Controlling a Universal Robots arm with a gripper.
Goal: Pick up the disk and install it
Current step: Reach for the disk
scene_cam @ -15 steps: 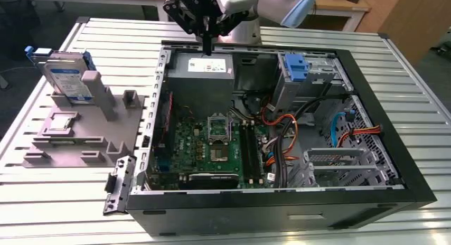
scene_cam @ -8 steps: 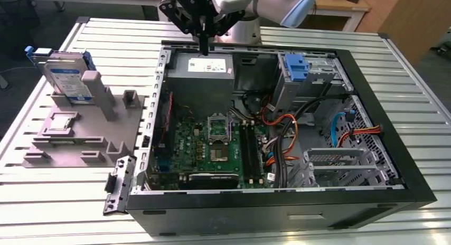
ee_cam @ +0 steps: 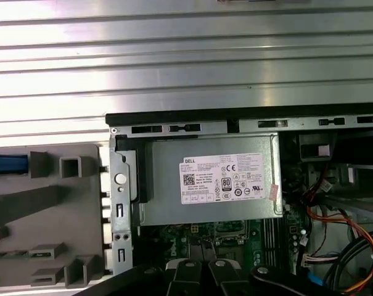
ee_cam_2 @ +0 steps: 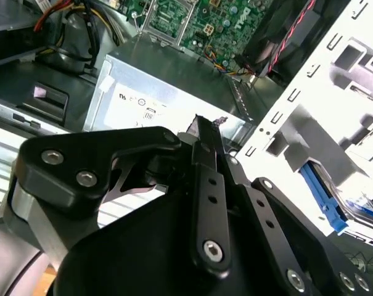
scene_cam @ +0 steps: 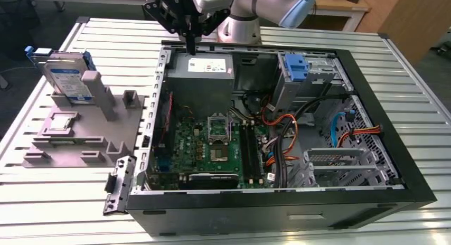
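A: Where is the disk [scene_cam: 69, 78] kept?

B: It is stood on its edge in the grey stand [scene_cam: 77, 131], on the exterior view's left. It is outside the open computer case [scene_cam: 268, 216]. It is likely propped up this way so that its top can be pinched from above.

A: Is it touched by the gripper [scene_cam: 190, 50]?

B: No. The gripper is hung well apart from it, over the power-supply box [ee_cam: 217, 179] at the far edge of the case. It is pointed straight down.

A: How are the fingers set?

B: They are pressed together, and nothing is held between them.

A: So how far is the job judged to be?

B: It is judged to be at the very start. The disk is not lifted yet, and it is not put in the case yet.

A: What is the blue thing in the case?

B: A bare blue bracket [scene_cam: 296, 68] is seen by the far wall. No drive is carried in it.
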